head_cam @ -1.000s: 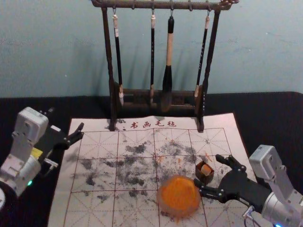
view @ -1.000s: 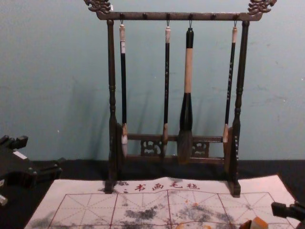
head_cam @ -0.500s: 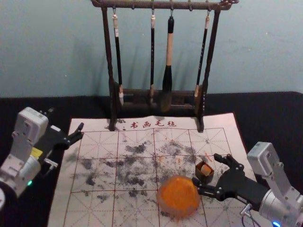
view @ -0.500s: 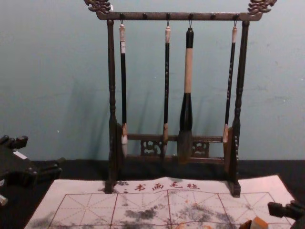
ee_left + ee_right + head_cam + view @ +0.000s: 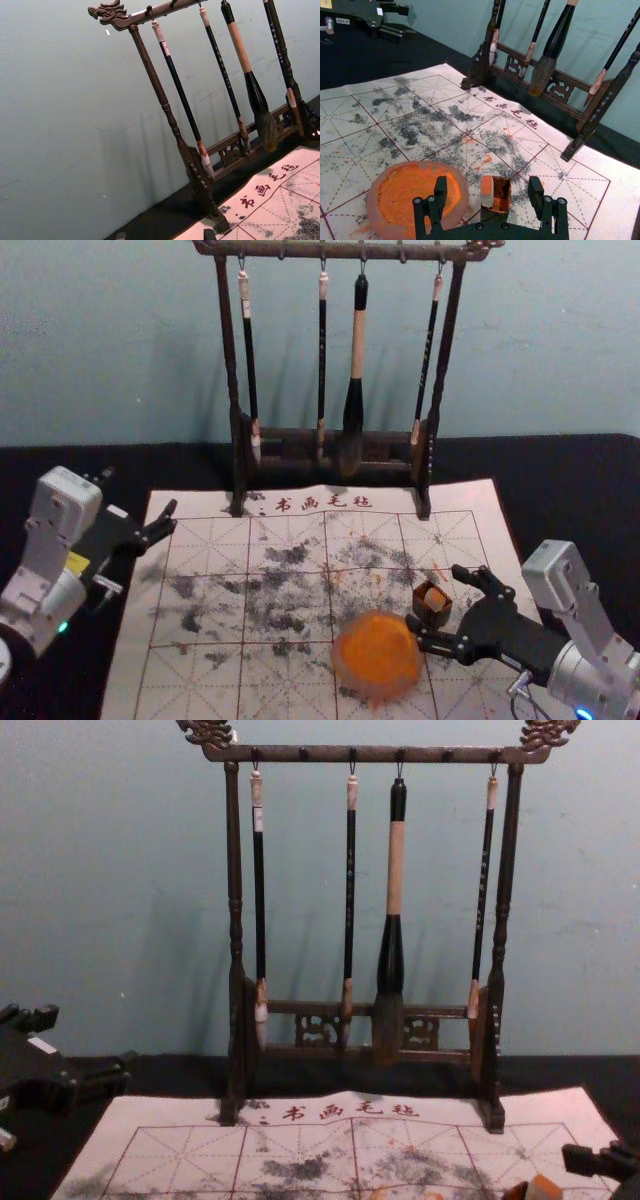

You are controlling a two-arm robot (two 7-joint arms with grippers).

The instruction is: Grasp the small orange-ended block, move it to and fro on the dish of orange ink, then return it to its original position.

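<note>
Right gripper (image 5: 434, 597) gapes, empty, orange-ended block (image 5: 487, 190) between its fingers.
Mat (image 5: 200, 690) reads "书画毛毡"; left gripper (image 5: 140, 492) idles, spread, at its left edge.

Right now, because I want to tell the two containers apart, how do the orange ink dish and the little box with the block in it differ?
The dish is round and broad; the box is square-cornered and much smaller. The dish holds spread orange ink, the box an orange-ended block. The box lines up with the gap between the right gripper's open jaws; the dish lies left of that gap. Both are open-topped.
</note>
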